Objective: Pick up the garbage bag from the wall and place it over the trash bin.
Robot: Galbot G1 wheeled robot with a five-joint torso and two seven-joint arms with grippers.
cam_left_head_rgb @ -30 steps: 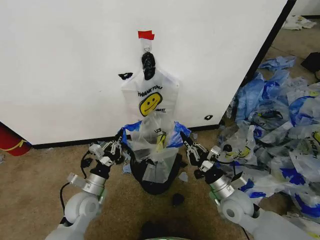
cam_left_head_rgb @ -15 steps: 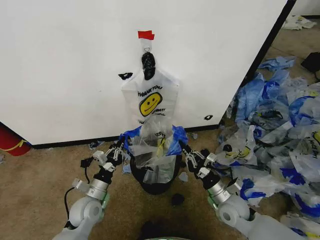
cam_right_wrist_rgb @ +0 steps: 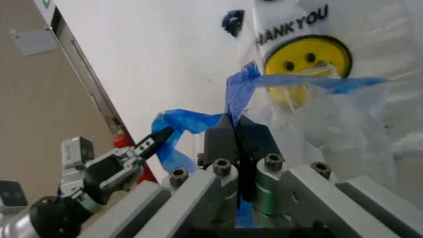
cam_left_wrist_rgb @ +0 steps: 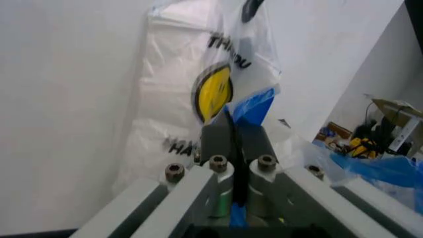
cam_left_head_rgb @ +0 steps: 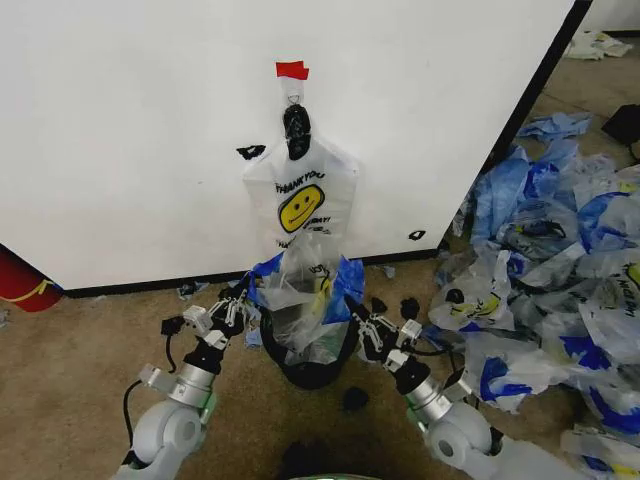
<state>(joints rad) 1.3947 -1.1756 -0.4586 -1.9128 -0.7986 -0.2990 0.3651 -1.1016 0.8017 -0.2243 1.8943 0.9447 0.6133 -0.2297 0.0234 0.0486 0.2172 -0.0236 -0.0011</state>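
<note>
The garbage bag (cam_left_head_rgb: 305, 288), thin and translucent with blue patches, is stretched between my two grippers over the trash bin (cam_left_head_rgb: 312, 374), a small round black bin on the floor at the foot of the wall (cam_left_head_rgb: 130, 130). The bag's lower part hangs into the bin's mouth. My left gripper (cam_left_head_rgb: 247, 297) is shut on the bag's blue edge (cam_left_wrist_rgb: 254, 103) at the bin's left side. My right gripper (cam_left_head_rgb: 357, 318) is shut on the opposite blue edge (cam_right_wrist_rgb: 241, 89) at the bin's right side. Both wrist views show the fingers pressed together on blue plastic.
A bunch of smiley bags (cam_left_head_rgb: 300, 195) with a black knot (cam_left_head_rgb: 296, 130) hangs from the hook under red tape (cam_left_head_rgb: 292, 69). A pile of loose bags (cam_left_head_rgb: 560, 260) covers the floor to the right. Black scraps (cam_left_head_rgb: 352, 398) lie near the bin. A red object (cam_left_head_rgb: 20, 280) sits at the far left.
Both grippers have come closer together and nearer the bin's rim. The bag between them has narrowed and sunk lower into the bin.
</note>
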